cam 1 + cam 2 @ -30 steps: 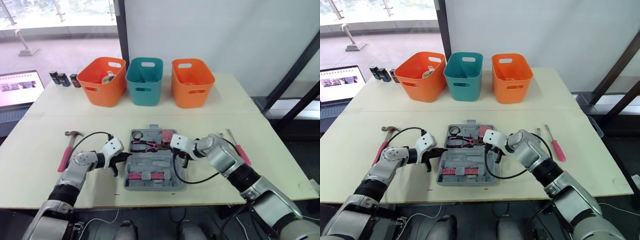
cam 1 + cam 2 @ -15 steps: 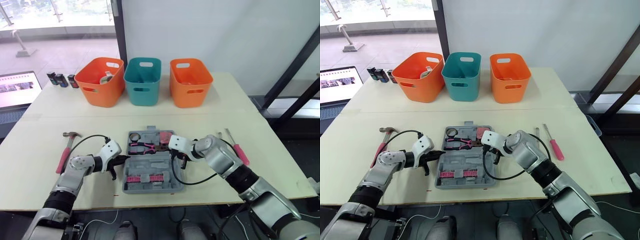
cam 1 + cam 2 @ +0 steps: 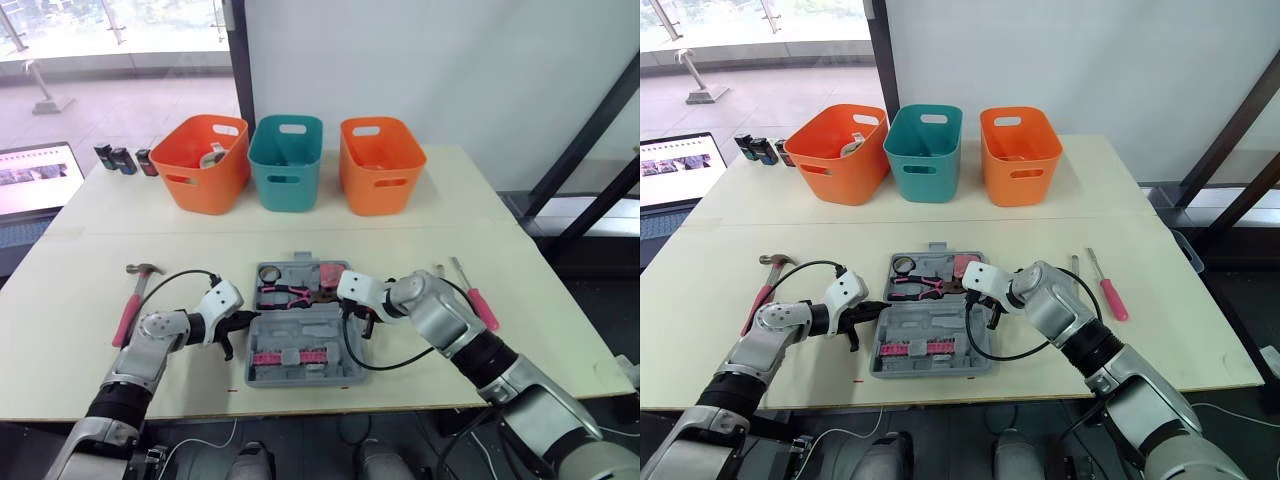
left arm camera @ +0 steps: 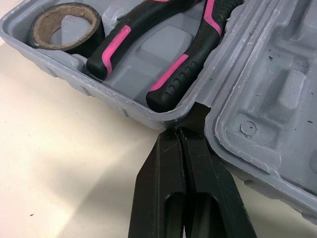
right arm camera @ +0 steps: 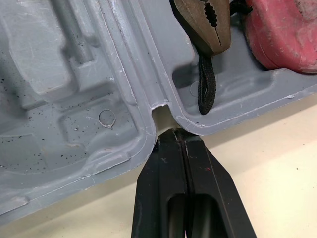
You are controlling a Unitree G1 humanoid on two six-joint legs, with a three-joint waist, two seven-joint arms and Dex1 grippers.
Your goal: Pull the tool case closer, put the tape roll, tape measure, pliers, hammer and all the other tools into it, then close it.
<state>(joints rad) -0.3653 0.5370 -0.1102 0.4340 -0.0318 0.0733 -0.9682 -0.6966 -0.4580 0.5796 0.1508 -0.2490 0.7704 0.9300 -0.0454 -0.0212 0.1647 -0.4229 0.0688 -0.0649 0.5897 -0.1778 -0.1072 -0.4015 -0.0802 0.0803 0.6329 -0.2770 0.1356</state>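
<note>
Grey plastic case (image 3: 300,325), open and flat at the front middle of the table (image 3: 420,215). Far half loaded: tape roll (image 4: 67,25), pink-handled pliers (image 4: 168,54), red tape measure (image 5: 285,34). Near half with a row of small pink pieces.

Left claw (image 4: 181,133) clenched on nothing, tips touching the rim at the hinge notch on the case's left side. Right claw (image 5: 174,133) likewise clenched and empty, tips at the matching notch on the right side. Probably both about to open and move off, leaving the case where it is.

Hammer (image 3: 135,295) outside, on the table well left of the case. Pink screwdriver (image 3: 478,298) outside on the right, just beside a thin metal tool (image 3: 441,272) too small to name. Beyond: left orange bin (image 3: 205,165), teal bin (image 3: 287,160), right orange bin (image 3: 380,165).

From the head views: whole layout and loose tools. From the wrist views: pressed-together fingers, exact contact at each notch, a black strap beside the pliers' nose.
</note>
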